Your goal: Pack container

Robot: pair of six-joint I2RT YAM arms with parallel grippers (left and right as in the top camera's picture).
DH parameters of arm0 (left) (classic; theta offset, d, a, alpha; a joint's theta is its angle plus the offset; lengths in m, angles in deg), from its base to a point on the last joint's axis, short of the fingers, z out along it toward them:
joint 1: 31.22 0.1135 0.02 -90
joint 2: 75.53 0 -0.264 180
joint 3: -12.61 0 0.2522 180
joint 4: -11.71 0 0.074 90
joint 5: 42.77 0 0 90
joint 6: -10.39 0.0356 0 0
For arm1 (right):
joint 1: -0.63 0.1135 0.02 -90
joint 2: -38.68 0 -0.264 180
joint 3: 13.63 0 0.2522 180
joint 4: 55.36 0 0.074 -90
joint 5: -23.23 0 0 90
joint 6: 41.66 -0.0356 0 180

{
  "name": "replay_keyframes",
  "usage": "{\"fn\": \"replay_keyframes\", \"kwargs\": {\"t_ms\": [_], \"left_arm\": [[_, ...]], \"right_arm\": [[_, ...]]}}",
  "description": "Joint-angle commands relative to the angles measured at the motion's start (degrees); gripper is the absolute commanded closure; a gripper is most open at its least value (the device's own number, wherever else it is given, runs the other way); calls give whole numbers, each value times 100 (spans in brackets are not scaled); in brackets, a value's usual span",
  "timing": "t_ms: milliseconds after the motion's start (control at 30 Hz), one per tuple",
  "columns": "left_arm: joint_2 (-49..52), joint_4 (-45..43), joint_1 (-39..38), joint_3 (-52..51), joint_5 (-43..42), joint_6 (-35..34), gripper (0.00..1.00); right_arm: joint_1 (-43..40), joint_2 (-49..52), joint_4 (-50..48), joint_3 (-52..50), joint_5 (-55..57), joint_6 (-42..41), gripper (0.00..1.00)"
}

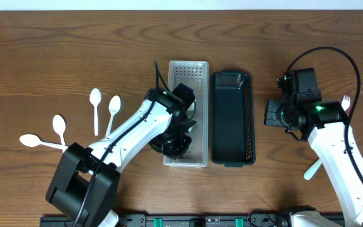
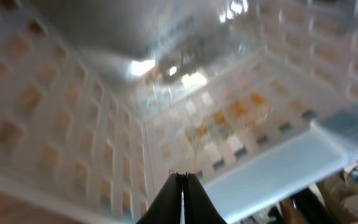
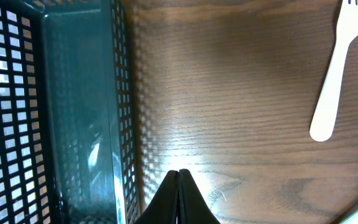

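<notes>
A clear perforated container [image 1: 188, 69] and a dark green perforated container [image 1: 232, 154] stand side by side mid-table. My left gripper [image 1: 176, 147] is down inside the near end of the clear container. In the blurred left wrist view its jaws [image 2: 182, 178] are shut with nothing seen between them, close to the container's wall [image 2: 73, 124]. My right gripper [image 1: 267, 115] is shut and empty, just right of the dark container. The right wrist view shows its jaws [image 3: 179, 173] over bare wood beside that container [image 3: 73, 124].
Several white spoons [image 1: 95, 101] lie on the table's left side. A white fork [image 1: 345, 101] [image 3: 337, 68] and two more white utensils [image 1: 312, 169] lie at the right, near the right arm.
</notes>
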Motion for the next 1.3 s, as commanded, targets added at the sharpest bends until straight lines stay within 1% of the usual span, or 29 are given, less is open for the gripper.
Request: {"fn": "replay_keyframes", "kwargs": {"t_ms": [0, 100, 200, 333, 400, 500, 567, 633, 767, 867, 933, 1033, 1133, 1200, 1267], "left_arm": [[-70, -146, -17, 136, 55, -55, 94], [-101, -249, 20, 446, 706, -201, 94], [-190, -223, 94, 940, 1305, -203, 94], [-444, -208, 310, 1561, 1456, -203, 94], [-597, -208, 481, 1646, 1495, -205, 94], [-758, -155, 852, 1644, 1934, -426, 94], [-791, -138, 1172, 1644, 2079, -461, 94], [-791, -160, 1539, 1644, 2087, -538, 94], [-791, -260, 2323, 1644, 2055, -914, 94], [-791, -293, 2830, 1644, 1810, -918, 94], [-791, -293, 3047, 1644, 1808, -957, 94], [-791, -293, 3241, 1644, 1810, -955, 94], [-791, -293, 3300, 1644, 1810, -955, 94], [-791, -306, 3298, 1644, 1810, -955, 94], [-791, -317, 3298, 1644, 1810, -955, 94]], "right_arm": [[2, -26, -4, 122, 83, 46, 99], [-46, -26, 22, 122, 85, 20, 99], [-149, -26, 55, 122, 118, 20, 99], [-337, 44, 118, 122, 153, 39, 99], [-372, 173, 155, 122, 133, 105, 99], [-358, 457, 223, 120, 120, 155, 99], [-348, 684, 208, 120, 79, 160, 99], [-345, 927, 136, 120, -94, 243, 99], [-343, 1443, 2, 120, -411, 306, 99], [-343, 1788, -142, 120, -706, 361, 99], [-343, 1961, -227, 120, -1047, 468, 99], [-328, 2122, -348, 120, -1497, 560, 99], [-236, 2149, -616, 120, -2179, 896, 99], [-157, 2149, -820, 120, -2529, 951, 99], [-63, 2149, -960, 120, -2583, 949, 99]]}}
